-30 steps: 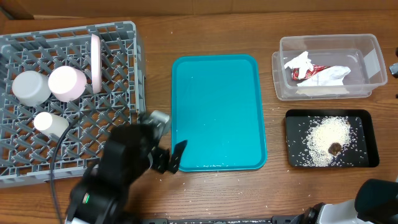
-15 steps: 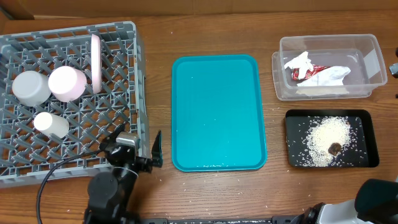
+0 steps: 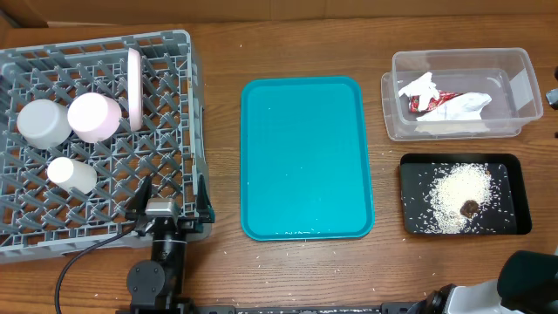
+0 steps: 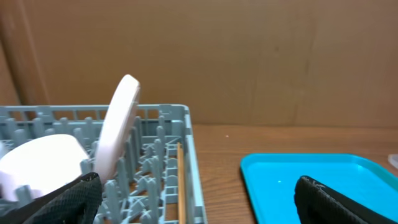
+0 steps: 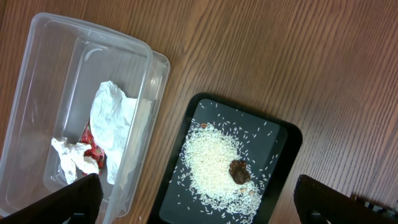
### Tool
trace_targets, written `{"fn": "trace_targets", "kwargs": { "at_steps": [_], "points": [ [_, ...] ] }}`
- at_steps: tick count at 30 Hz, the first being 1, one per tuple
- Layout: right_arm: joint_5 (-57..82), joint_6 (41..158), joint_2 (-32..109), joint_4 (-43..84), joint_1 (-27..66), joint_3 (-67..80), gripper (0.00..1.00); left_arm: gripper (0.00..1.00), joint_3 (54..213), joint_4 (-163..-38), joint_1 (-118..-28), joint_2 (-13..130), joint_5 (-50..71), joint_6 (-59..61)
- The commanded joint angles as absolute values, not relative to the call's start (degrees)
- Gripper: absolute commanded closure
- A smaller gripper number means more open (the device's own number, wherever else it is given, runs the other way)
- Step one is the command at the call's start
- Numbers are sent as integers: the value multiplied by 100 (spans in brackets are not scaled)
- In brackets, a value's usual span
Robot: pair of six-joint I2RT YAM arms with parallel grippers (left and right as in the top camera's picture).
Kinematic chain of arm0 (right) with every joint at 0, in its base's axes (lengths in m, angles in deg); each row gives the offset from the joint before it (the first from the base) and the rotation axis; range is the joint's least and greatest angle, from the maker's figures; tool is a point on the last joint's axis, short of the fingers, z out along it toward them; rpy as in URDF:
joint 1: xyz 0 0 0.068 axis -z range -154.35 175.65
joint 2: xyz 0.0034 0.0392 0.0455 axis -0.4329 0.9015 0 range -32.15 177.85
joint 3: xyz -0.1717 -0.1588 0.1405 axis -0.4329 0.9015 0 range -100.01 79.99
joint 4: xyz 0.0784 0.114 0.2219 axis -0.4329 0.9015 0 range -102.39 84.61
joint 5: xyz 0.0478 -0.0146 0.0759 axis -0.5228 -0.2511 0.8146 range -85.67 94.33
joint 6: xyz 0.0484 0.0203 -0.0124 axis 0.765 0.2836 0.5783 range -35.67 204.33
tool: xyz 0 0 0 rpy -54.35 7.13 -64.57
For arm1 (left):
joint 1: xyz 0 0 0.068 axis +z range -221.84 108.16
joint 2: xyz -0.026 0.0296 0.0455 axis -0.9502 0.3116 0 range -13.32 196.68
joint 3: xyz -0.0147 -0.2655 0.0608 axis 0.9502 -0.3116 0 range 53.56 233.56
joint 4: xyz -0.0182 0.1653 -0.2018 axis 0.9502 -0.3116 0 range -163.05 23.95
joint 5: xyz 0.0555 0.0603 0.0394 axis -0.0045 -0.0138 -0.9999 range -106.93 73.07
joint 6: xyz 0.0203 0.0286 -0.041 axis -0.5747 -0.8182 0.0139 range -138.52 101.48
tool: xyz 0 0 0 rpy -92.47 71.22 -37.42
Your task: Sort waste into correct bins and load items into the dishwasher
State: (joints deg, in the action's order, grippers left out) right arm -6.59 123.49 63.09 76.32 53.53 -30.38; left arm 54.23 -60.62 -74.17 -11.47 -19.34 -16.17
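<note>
L pincer (image 3: 171,194) is hovering wide open & empty at the grey rack's (image 3: 105,44) front-R corner, w/ the pink plate (image 3: 133,77) standing on edge at the rack's far side, well apart, & R pincer (image 5: 199,208) is likewise gaping empty.

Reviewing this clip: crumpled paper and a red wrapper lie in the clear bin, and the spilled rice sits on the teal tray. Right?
Not quite. The rice sits on the black tray, not the teal tray, as the overhead view shows. The crumpled paper and red wrapper do lie in the clear bin.
</note>
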Motion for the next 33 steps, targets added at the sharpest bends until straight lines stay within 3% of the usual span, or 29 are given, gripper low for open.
{"fn": "trace_targets", "kwargs": {
  "at_steps": [1,7,33],
  "points": [
    [-720,12349,6302,7617,5359,-3149,0,0,5381,-6186,-7286,-1315,-2059,-1729],
    [-720,12349,6302,7617,5359,-3149,0,0,5381,-7008,-7266,-1315,-2052,-1727],
    [-720,12349,6302,7617,5359,-3149,0,0,5384,-7030,-7277,-1311,-1899,-1727]
  ]
}}
